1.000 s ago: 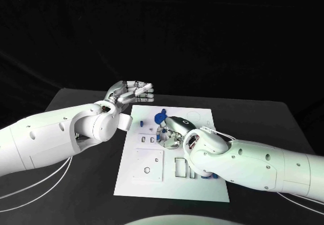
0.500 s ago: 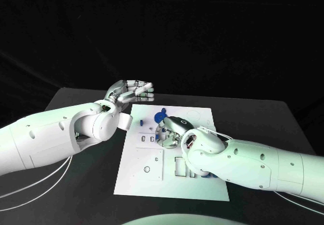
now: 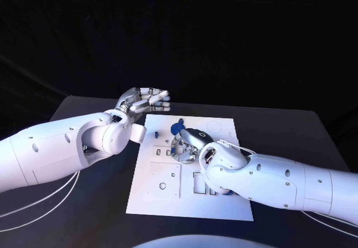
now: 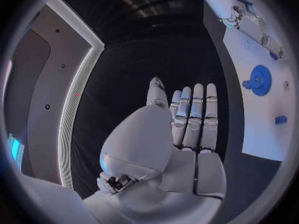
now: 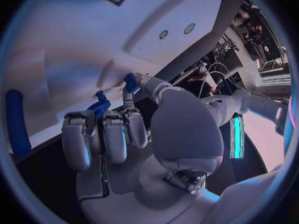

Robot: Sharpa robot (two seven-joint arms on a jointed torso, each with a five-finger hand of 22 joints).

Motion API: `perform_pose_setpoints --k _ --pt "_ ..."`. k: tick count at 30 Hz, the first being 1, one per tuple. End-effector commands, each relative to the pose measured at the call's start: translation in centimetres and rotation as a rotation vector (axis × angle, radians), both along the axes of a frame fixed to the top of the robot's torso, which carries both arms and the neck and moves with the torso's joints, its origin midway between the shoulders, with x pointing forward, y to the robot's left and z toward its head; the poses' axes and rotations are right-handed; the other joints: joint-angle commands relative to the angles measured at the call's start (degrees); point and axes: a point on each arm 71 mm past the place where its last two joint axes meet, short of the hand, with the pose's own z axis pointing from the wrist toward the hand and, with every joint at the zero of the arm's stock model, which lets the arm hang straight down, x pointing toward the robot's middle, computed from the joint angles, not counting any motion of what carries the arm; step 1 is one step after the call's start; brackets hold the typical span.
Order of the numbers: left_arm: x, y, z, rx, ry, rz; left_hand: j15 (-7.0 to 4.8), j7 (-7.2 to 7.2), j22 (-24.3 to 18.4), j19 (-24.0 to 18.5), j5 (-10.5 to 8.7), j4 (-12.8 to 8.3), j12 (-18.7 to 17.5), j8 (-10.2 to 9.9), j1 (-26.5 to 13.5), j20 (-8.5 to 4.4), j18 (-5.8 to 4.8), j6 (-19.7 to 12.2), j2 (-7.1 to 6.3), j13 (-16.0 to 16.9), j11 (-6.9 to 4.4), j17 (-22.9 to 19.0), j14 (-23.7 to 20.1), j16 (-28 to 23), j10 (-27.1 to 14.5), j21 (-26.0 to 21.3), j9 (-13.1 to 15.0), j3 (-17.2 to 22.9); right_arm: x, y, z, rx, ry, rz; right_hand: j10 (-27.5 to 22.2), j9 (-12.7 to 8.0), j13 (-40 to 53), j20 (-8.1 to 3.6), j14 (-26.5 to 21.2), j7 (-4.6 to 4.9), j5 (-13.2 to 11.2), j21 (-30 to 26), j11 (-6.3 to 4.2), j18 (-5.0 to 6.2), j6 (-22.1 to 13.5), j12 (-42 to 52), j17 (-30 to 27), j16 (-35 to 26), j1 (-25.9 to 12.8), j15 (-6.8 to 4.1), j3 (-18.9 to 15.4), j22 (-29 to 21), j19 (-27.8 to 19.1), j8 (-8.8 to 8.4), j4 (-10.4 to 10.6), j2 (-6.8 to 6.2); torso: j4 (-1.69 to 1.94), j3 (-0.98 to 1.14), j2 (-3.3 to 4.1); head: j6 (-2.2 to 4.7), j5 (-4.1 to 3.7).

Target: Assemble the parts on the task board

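The white task board (image 3: pixel 160 201) lies in the middle of the black table. A round blue part (image 3: pixel 177 127) sits near its far edge, with a small blue part (image 3: pixel 157 136) beside it. My right hand (image 3: pixel 187 145) is above the board's middle, fingers curled. In the right wrist view its fingertips (image 5: pixel 115 129) are next to small blue parts (image 5: pixel 99 106); whether one is pinched is hidden. My left hand (image 3: pixel 145 101) hovers above the board's far left corner, fingers straight and holding nothing (image 4: pixel 193 119).
Recesses and slots cover the near half of the board, and another blue part (image 3: pixel 229 194) shows beside my right forearm. A long blue piece (image 5: pixel 17 122) lies on the board. Bare black table (image 3: pixel 89 206) flanks the board on both sides.
My right hand has barely moved, staying above the board. The left hand has not moved.
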Motion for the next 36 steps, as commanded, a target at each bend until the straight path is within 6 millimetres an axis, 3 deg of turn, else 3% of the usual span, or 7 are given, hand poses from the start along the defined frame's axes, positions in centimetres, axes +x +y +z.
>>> perform_pose_setpoints --k 1,16,22,25,27,30,36 --pt "-0.07 -0.22 0.10 -0.010 -0.002 -0.020 -0.05 0.00 -0.12 -0.02 -0.38 0.13 -0.16 -0.19 -0.01 0.43 1.04 -0.50 0.73 0.06 -0.13 0.16 -0.50 -0.34 -0.20 -0.30 0.15 -0.46 -0.11 0.02 -0.32 -0.019 0.000 0.014 -0.41 -0.28 6.38 -0.26 6.17 0.03 -0.21 0.00 0.24 -0.05 -0.71 -0.43 15.08 0.23 -0.25 -0.02 -0.08 13.59 4.24 -0.38 -0.35 -0.47 -0.01 -0.03 -0.01 -0.01 0.06" --pt "-0.07 -0.17 0.09 -0.009 0.000 -0.019 -0.05 0.00 -0.12 -0.02 -0.38 0.13 -0.16 -0.19 -0.01 0.43 1.04 -0.50 0.73 0.06 -0.13 0.16 -0.50 -0.34 -0.20 -0.30 0.15 -0.46 -0.11 0.01 -0.40 -0.023 0.004 0.022 -0.77 -0.85 6.03 0.13 6.17 0.66 -0.15 -0.27 0.81 0.02 -2.09 -0.82 15.08 0.23 -1.03 0.46 -0.29 13.47 4.07 -1.31 -0.60 -1.61 0.00 0.00 -0.02 -0.16 0.24" --pt "-0.07 -0.12 0.08 -0.009 0.000 -0.017 -0.05 0.00 -0.12 -0.02 -0.38 0.13 -0.16 -0.19 -0.01 0.43 1.04 -0.50 0.73 0.06 -0.13 0.16 -0.50 -0.34 -0.20 -0.30 0.15 -0.46 -0.15 0.05 -0.33 -0.014 -0.001 0.026 -1.05 -1.31 5.75 0.54 6.17 1.06 -1.63 -0.45 1.21 0.06 -3.13 -1.11 15.08 0.23 -2.39 0.85 -1.55 13.42 3.98 -1.98 -0.11 -2.70 -0.01 0.02 0.04 -0.15 0.24" --pt "-0.06 -0.10 0.08 -0.008 0.001 -0.017 -0.03 0.01 -0.15 -0.02 -0.41 0.14 -0.18 -0.21 -0.02 0.44 1.04 -0.55 0.80 0.06 -0.11 0.24 -0.58 -0.44 -0.23 -0.35 0.23 -0.59 -0.16 0.06 -0.29 -0.007 -0.004 0.027 -1.51 -1.72 5.26 0.82 6.17 1.24 -4.63 -0.52 1.45 0.07 -4.05 -1.62 15.08 0.23 -2.99 1.08 -3.52 13.42 3.96 -2.49 0.62 -2.95 -0.02 0.02 0.04 -0.16 0.27" --pt "-0.06 -0.09 0.08 -0.008 0.001 -0.017 -0.03 0.01 -0.15 -0.02 -0.41 0.14 -0.18 -0.21 -0.02 0.44 1.04 -0.55 0.80 0.06 -0.11 0.24 -0.58 -0.44 -0.23 -0.35 0.23 -0.59 -0.15 0.05 -0.27 -0.004 -0.005 0.027 -1.73 -2.12 5.04 0.99 6.17 1.37 -8.28 -0.55 1.60 0.08 -4.79 -1.83 15.08 0.23 -3.87 1.24 -6.45 13.44 3.97 -2.84 2.23 -2.82 -0.04 0.01 0.01 -0.23 0.48" --pt "-0.05 -0.08 0.07 -0.008 0.001 -0.016 -0.03 0.01 -0.15 -0.02 -0.41 0.14 -0.18 -0.21 -0.02 0.44 1.04 -0.55 0.80 0.06 -0.11 0.24 -0.58 -0.44 -0.23 -0.35 0.23 -0.59 -0.10 -0.01 -0.23 0.003 -0.009 0.024 -2.05 -2.58 4.75 1.11 6.17 1.55 -8.63 -0.75 1.77 0.12 -5.52 -2.10 15.08 0.23 -2.81 1.38 -10.65 13.39 3.87 -3.09 4.16 -2.35 -0.03 0.03 0.03 -0.18 0.36" --pt "0.01 -0.05 -0.01 -0.002 0.007 -0.014 -0.03 0.01 -0.16 -0.03 -0.41 0.13 -0.18 -0.21 -0.01 0.44 1.04 -0.56 0.81 0.06 -0.11 0.26 -0.61 -0.47 -0.24 -0.36 0.25 -0.62 -0.14 -0.46 0.06 0.031 -0.032 0.015 -2.61 -3.27 4.19 1.31 6.17 1.88 -8.66 -1.15 2.07 0.21 -6.68 -2.61 15.08 0.23 -0.16 1.62 -15.59 13.28 3.66 -3.50 7.47 -1.81 0.00 0.05 -0.02 -0.07 0.39"
